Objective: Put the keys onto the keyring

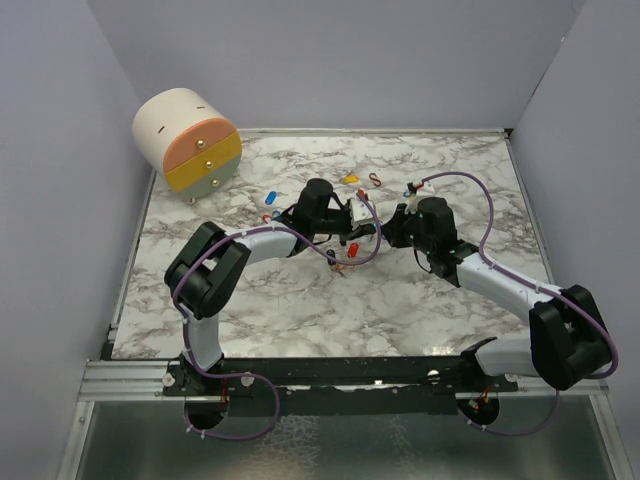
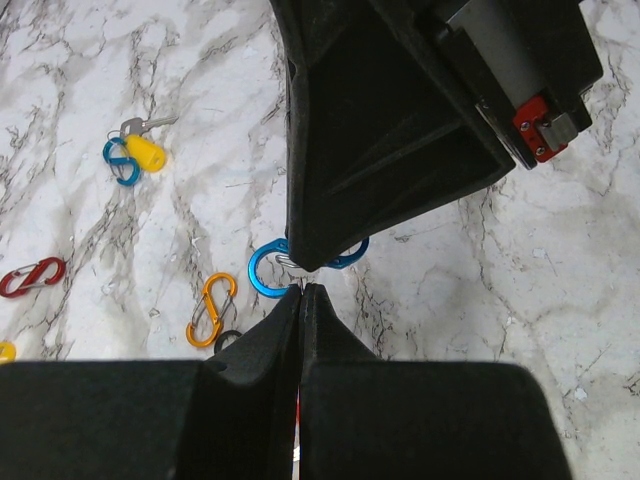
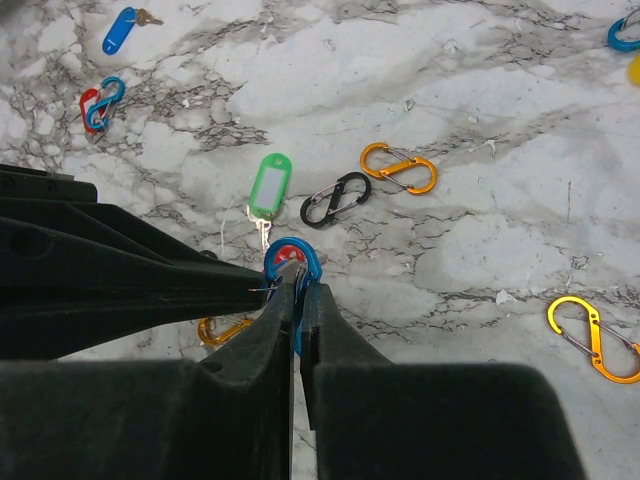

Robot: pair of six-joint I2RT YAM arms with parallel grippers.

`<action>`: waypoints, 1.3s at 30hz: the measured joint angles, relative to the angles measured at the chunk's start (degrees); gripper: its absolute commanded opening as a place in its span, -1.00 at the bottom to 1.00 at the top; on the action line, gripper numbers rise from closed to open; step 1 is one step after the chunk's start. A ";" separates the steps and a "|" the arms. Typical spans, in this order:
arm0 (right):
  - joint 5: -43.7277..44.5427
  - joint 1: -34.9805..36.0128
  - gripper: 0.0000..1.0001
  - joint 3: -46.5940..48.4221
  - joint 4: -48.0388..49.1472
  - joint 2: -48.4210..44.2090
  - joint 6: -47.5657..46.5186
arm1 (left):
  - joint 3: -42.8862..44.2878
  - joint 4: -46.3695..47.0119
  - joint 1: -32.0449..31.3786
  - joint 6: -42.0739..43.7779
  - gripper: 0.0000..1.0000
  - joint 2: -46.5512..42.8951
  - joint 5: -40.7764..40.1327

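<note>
A marble table (image 1: pixel 300 320) sits between plain grey-violet walls (image 1: pixel 60 150); at its far left corner lies a round drawer cabinet (image 1: pixel 188 138) with orange, yellow and green fronts. To the right of it a blue key tag (image 1: pixel 271 196) lies loose on the marble. The two arms meet tip to tip near the middle. The left gripper (image 2: pixel 303 292) has its fingers pressed together, their points at a blue clip (image 2: pixel 262 272); whether they pinch anything cannot be told. Beyond them lie a yellow key tag (image 1: pixel 350 179) and a red clip (image 1: pixel 376 180). The right gripper (image 3: pixel 298 288) is clamped on the blue clip, whose loop sticks out past its tips with a bit of red inside. In the right wrist view a green key tag (image 3: pixel 270 184) lies just past that loop; beside it are a black clip (image 3: pixel 335 198) and then an orange clip (image 3: pixel 398 167), all flat on the table.
</note>
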 measured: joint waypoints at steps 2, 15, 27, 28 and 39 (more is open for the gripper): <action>0.00 0.00 -0.99 0.02 0.00 0.00 0.02 | 0.02 0.00 0.00 0.00 -1.00 0.00 -0.04; 0.11 -0.04 -0.99 0.00 -0.07 -1.62 -0.02 | 1.64 -0.52 -0.20 0.02 -1.00 0.63 -0.31; 0.28 -0.04 -0.99 0.00 -0.04 -1.81 0.02 | 1.95 -1.07 -0.02 0.20 -1.00 0.63 -0.42; 0.31 -0.04 -0.99 0.00 -0.04 -1.81 0.02 | 1.95 -1.14 0.02 0.20 -1.00 0.63 -0.39; 0.46 -0.04 -0.99 0.00 -0.04 -1.81 0.02 | 1.49 -1.22 0.17 0.70 -1.00 0.63 -0.52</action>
